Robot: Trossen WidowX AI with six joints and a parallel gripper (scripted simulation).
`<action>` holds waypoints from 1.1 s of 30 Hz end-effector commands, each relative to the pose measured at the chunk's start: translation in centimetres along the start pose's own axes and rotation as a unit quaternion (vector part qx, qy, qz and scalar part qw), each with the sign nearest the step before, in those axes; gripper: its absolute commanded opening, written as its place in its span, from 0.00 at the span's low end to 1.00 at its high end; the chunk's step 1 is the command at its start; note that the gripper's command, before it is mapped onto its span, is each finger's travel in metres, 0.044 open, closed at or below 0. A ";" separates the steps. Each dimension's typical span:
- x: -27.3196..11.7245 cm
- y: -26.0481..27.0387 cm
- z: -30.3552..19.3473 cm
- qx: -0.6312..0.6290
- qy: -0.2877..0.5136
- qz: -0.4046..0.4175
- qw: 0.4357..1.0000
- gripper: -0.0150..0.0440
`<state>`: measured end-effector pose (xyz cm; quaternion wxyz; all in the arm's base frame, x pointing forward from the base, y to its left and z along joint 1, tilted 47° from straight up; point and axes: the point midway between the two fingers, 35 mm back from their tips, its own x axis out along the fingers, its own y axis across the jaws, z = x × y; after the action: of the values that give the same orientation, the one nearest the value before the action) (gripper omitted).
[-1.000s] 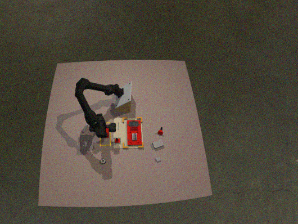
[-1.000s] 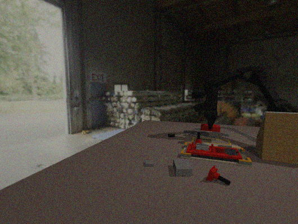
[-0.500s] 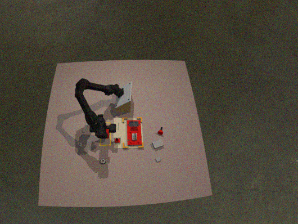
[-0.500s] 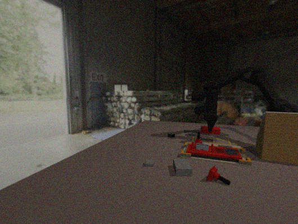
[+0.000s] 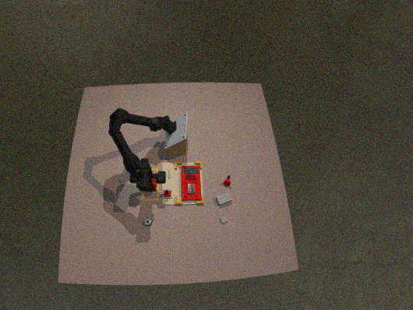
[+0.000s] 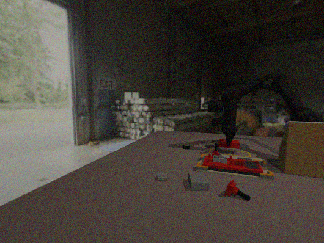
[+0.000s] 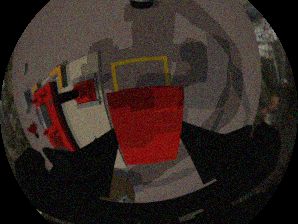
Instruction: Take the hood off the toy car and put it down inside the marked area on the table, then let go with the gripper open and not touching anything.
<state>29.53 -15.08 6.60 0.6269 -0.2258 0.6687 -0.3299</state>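
At left, seen from above, under the black arm (image 5: 124,149) (image 6: 282,91): jaws standing fairly wide, clamped on the red hood (image 5: 154,184) (image 6: 233,144) (image 7: 150,127). Held off the car, over part of the yellow outline (image 5: 151,200) (image 6: 250,154) (image 7: 139,59) (whether touching the surface, cannot tell). Below that outline, a small round piece (image 5: 146,222) (image 6: 186,146) (image 7: 141,4). Next, on the cream board (image 5: 170,177) (image 7: 87,117), a red piece with a black stem (image 5: 167,193) (image 6: 216,152) (image 7: 86,92). Above the board, a tilted box (image 5: 177,134) (image 6: 305,149). Further right, between orange corner marks, the red car (image 5: 191,181) (image 6: 232,163) (image 7: 52,117). Well apart from the hood, at far right: a grey bracket (image 5: 224,199) (image 6: 198,184), a grey chip (image 5: 224,220) (image 6: 161,176) and a second stemmed piece (image 5: 227,181) (image 6: 232,188) (lying tipped over).
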 end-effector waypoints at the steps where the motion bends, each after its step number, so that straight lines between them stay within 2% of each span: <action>1: 0.5 0.1 -0.3 -0.006 0.003 -0.002 1.000 0.25; 33: 2.2 0.0 -0.4 -0.006 0.004 -0.003 1.000 0.25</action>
<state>29.10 -16.45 5.33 0.6255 -0.2269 0.6693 -0.3307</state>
